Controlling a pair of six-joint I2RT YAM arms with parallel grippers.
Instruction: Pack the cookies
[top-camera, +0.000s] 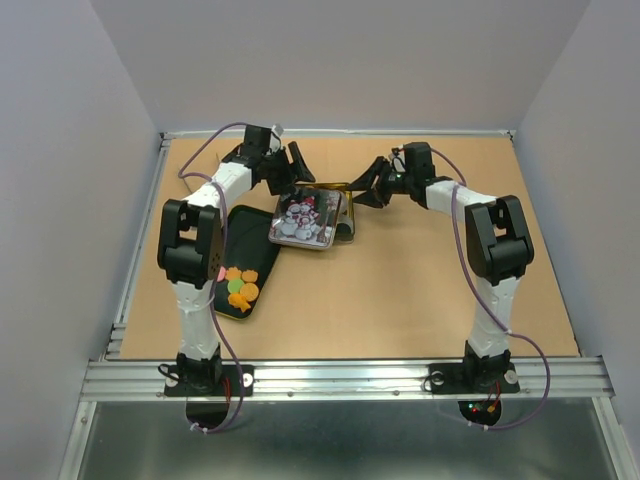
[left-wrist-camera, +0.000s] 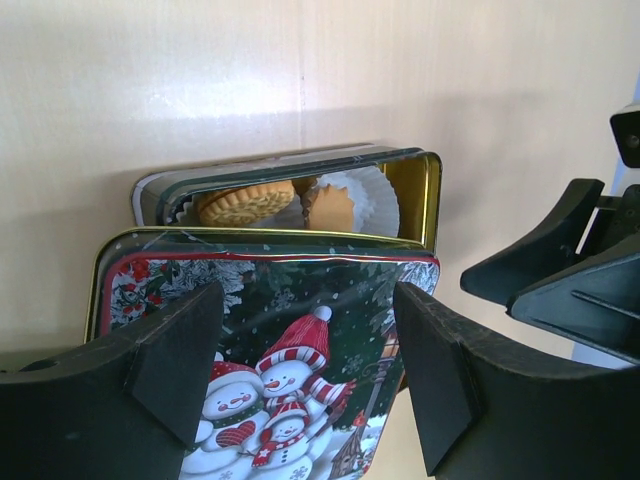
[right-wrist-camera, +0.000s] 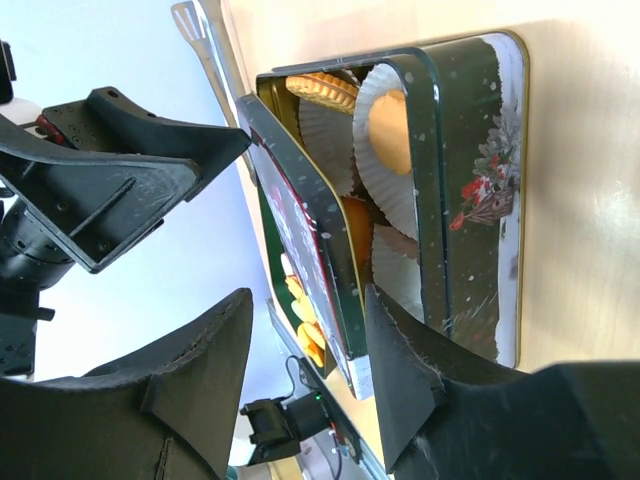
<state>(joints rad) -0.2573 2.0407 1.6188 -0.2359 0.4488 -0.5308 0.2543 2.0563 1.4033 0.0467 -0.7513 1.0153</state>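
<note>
The cookies (top-camera: 240, 286), small flat orange pieces with a pink and a green one, lie on a black tray (top-camera: 250, 228) beside the left arm; in the right wrist view they (right-wrist-camera: 303, 325) show far behind the lid. A snowman tin lid (top-camera: 304, 220) leans tilted on the open green tin (top-camera: 343, 205). My left gripper (top-camera: 297, 166) is open above the lid's far edge; the lid (left-wrist-camera: 270, 330) shows between its fingers (left-wrist-camera: 176, 358). My right gripper (top-camera: 372, 188) is open at the tin's right side, with the lid's corner (right-wrist-camera: 352, 362) between its fingers (right-wrist-camera: 405, 372).
The tin (left-wrist-camera: 412, 178) holds golden biscuits (left-wrist-camera: 245, 203) in white paper cups (left-wrist-camera: 368, 195), also seen in the right wrist view (right-wrist-camera: 390, 135). The two grippers are close together over the tin. A metal rail (top-camera: 345, 378) runs along the table's near edge.
</note>
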